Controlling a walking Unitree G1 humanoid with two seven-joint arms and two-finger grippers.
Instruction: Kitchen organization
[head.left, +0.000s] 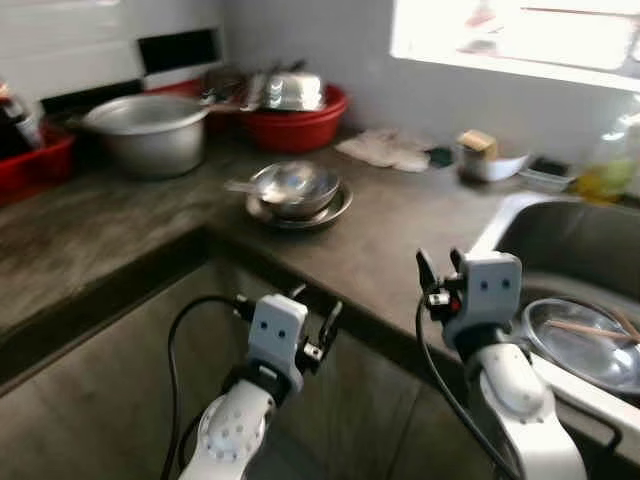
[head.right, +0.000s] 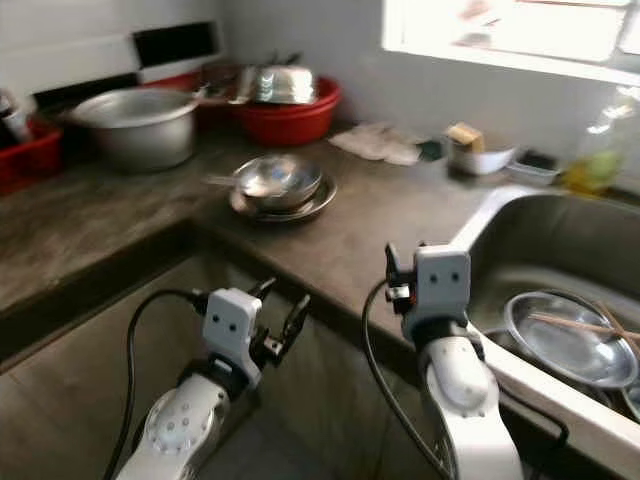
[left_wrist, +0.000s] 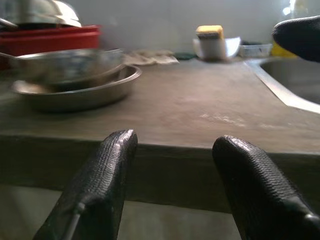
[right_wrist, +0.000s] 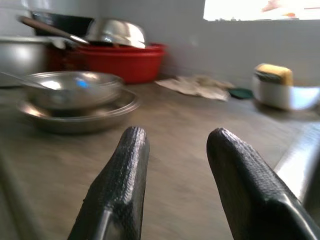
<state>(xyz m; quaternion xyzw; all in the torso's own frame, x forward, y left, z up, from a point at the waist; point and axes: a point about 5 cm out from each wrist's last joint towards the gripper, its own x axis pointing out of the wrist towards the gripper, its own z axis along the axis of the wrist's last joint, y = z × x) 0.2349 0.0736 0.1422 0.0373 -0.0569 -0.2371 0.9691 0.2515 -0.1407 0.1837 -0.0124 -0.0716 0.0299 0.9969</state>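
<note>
Claws (left_wrist: 172, 150) spread, textured black, facing round steel bowl (head.left: 293, 188).

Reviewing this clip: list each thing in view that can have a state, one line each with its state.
left gripper: open, empty, at the counter edge.
right gripper: open, empty, over the counter.
steel bowl: upright on a steel plate, utensil inside.
large pot: upright, uncovered.
red basin: holding steel dishes.
sink: holding a steel plate with chopsticks.
</note>
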